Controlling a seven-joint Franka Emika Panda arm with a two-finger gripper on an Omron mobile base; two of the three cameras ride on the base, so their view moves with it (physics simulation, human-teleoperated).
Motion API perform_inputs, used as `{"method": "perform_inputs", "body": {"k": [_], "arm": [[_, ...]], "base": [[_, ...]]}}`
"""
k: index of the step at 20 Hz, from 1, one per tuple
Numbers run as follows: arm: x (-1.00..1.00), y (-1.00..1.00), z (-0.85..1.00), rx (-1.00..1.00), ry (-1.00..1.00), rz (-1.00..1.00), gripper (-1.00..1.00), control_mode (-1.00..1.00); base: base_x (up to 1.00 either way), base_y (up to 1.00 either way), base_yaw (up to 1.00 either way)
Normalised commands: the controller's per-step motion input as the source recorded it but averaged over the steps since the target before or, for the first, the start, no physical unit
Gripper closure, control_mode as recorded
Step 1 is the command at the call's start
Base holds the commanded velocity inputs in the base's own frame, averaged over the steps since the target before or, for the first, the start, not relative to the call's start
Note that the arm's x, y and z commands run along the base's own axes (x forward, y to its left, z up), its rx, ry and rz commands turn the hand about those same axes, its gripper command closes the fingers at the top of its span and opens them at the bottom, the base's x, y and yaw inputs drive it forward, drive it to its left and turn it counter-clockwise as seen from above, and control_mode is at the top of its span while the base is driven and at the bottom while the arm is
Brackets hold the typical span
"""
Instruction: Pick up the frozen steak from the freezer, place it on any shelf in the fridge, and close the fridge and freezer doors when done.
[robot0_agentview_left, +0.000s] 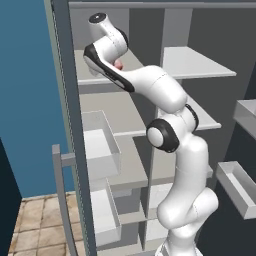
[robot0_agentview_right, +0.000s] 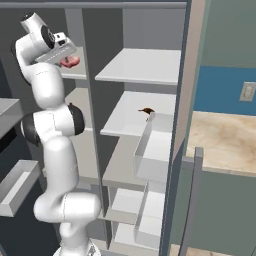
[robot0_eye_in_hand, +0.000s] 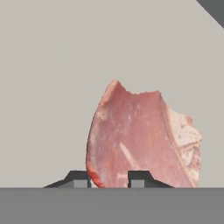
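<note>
The hand (robot0_eye_in_hand: 109, 180) is reaching onto the top shelf (robot0_agentview_left: 100, 70) of the freezer (robot0_agentview_left: 107, 150), and its two dark fingertips (robot0_eye_in_hand: 78, 178) are sitting close together against the near edge of the steak (robot0_eye_in_hand: 140, 140). They are pinching that edge of the meat.

The hand view is showing the steak up close: pinkish red, with a paler, cracked patch on one side, lying flat on the pale grey shelf. The left base view is showing just a tiny pink bit of it (robot0_agentview_left: 118, 64) peeking out behind the white arm (robot0_agentview_left: 165, 150). The right base view is showing the steak (robot0_agentview_right: 70, 61) near the front edge of the top shelf, right under the hand.

The right base view is also showing a small dark brown thing (robot0_agentview_right: 146, 111) on a fridge shelf (robot0_agentview_right: 140, 112), beside a clear bin (robot0_agentview_right: 152, 150). No writing can be read anywhere.
</note>
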Motion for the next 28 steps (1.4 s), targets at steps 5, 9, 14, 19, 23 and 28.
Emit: {"method": "perform_inputs", "body": {"k": [5,9,14,19,23,28], "arm": [[-0.39,0.00,0.00,0.00,-0.23,0.08,1.00,-1.00],[-0.79,0.00,-0.01,0.00,-0.15,0.07,1.00,-1.00],[-0.99,-0.07,-0.15,0.01,-0.07,0.02,1.00,-1.00],[-1.00,-0.18,0.00,0.06,-0.09,0.00,1.00,-1.00],[-1.00,-0.36,0.17,0.04,-0.12,0.00,1.00,-1.00],[-1.00,-0.66,0.04,0.09,-0.08,0.00,1.00,-1.00]], "base": [[0.00,0.00,0.00],[0.00,0.00,0.00],[0.00,0.00,0.00],[0.00,0.00,0.00],[0.00,0.00,0.00],[0.00,0.00,0.00]]}}
